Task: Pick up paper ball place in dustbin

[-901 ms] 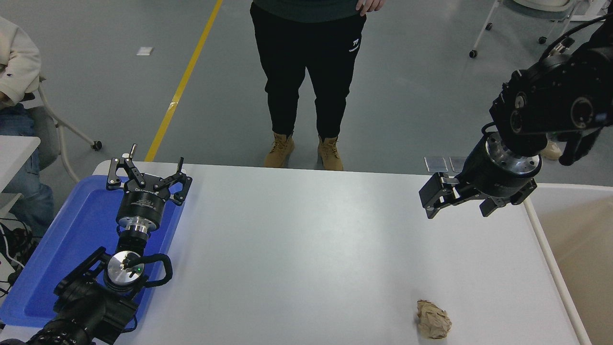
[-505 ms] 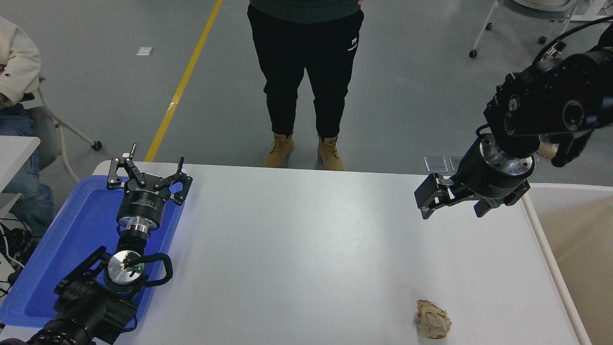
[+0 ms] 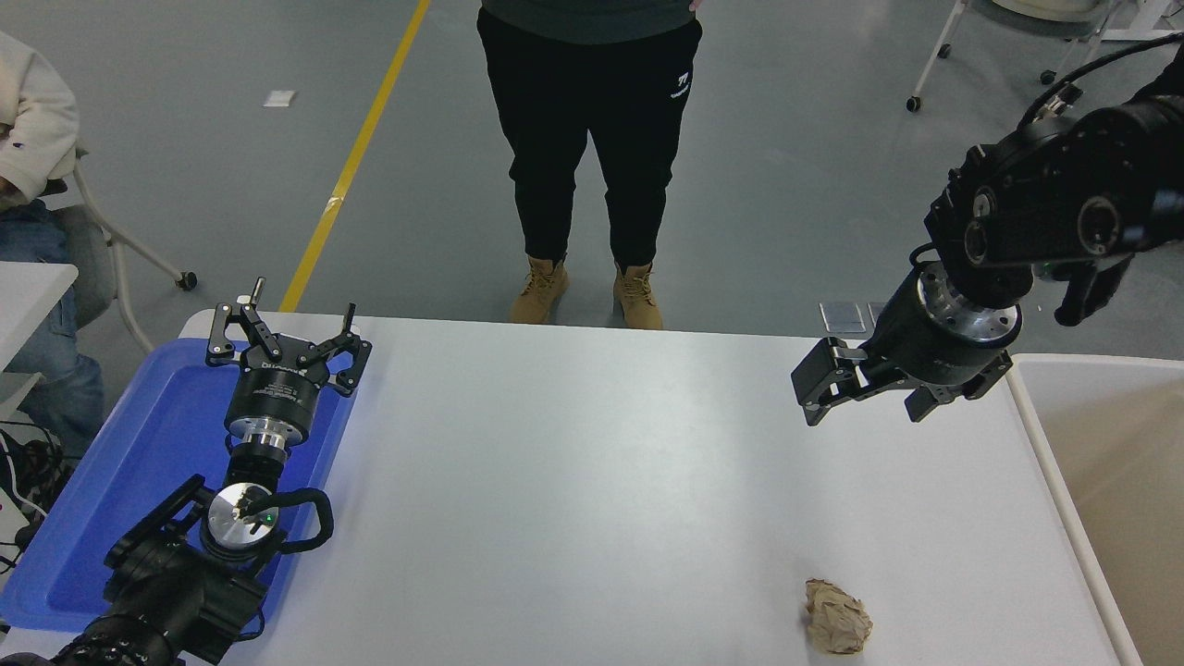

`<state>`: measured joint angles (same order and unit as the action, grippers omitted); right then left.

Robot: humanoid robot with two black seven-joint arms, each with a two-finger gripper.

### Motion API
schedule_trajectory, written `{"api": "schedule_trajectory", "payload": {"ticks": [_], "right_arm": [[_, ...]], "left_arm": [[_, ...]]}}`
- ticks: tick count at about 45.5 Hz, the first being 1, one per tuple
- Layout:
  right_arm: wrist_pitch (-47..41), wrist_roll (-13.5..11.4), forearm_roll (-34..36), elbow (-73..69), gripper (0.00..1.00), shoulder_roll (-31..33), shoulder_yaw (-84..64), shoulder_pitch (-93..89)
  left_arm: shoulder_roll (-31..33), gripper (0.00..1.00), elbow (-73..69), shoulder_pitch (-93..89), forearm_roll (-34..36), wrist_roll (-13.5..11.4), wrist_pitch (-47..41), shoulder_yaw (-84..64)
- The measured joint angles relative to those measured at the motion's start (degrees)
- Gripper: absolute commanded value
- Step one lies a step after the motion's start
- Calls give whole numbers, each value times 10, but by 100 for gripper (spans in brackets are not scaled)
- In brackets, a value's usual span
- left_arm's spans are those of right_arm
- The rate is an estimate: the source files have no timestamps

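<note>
Head view: wrinkly kraft paper ball point(image 3: 837, 628)

The dustbin point(image 3: 1064, 462) is cut off by the right and bottom edges. A standing person point(image 3: 592, 139) is cropped above the waist; a seated person point(image 3: 32, 120) is cropped at the left edge. The blue tray point(image 3: 139, 444) is partly hidden under the left arm point(image 3: 176, 583). The right gripper point(image 3: 856, 388) shows both fingers clearly.
</note>
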<state>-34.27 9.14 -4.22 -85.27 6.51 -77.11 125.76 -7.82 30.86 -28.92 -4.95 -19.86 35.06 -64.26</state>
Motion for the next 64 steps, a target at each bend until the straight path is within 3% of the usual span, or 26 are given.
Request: {"api": "schedule_trajectory", "payload": {"ticks": [25, 64], "right_arm": [[48, 0, -60, 3, 100, 81, 3, -89], [197, 1, -72, -2, 100, 83, 34, -276]], "left_arm": [[0, 100, 0, 0, 0, -1, 0, 0], [0, 100, 0, 0, 0, 0, 2, 0]]}}
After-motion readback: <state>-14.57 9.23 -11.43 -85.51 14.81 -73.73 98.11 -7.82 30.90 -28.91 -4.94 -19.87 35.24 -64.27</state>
